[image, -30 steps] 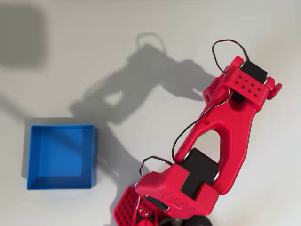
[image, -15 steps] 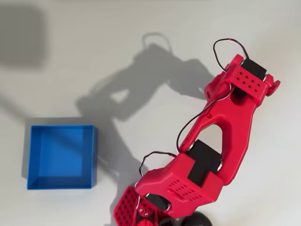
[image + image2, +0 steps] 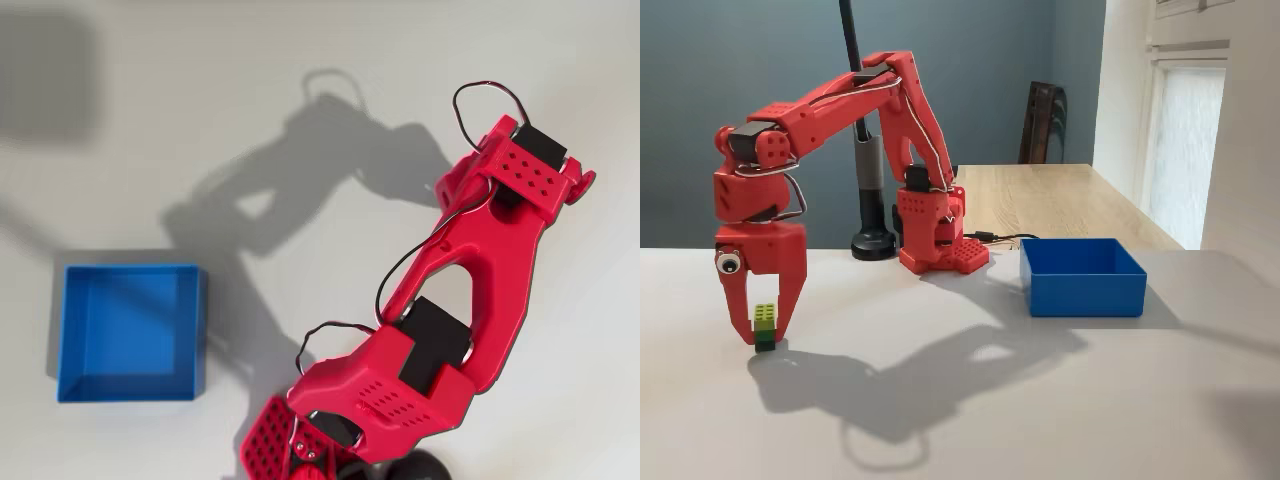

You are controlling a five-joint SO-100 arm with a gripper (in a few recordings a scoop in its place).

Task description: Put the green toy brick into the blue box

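In the fixed view the green toy brick (image 3: 765, 318), lime on top and darker below, stands on the white table at the left. My red gripper (image 3: 763, 341) points straight down over it, its two fingers closed against the brick's sides. The brick's bottom still touches the table. The blue box (image 3: 1085, 291) sits well to the right of the gripper and holds nothing. From overhead the blue box (image 3: 197, 330) lies at the lower left, and the arm's wrist (image 3: 530, 175) covers the gripper and brick.
The arm's red base (image 3: 935, 240) stands at the back of the table, seen at the bottom edge (image 3: 290, 450) from overhead. A black pole on a round foot (image 3: 872, 243) stands beside it. A wooden table (image 3: 1060, 200) lies behind.
The arm shifted a little in the overhead view between one second and half a second ago, its elbow section tilting; since then it has held still.
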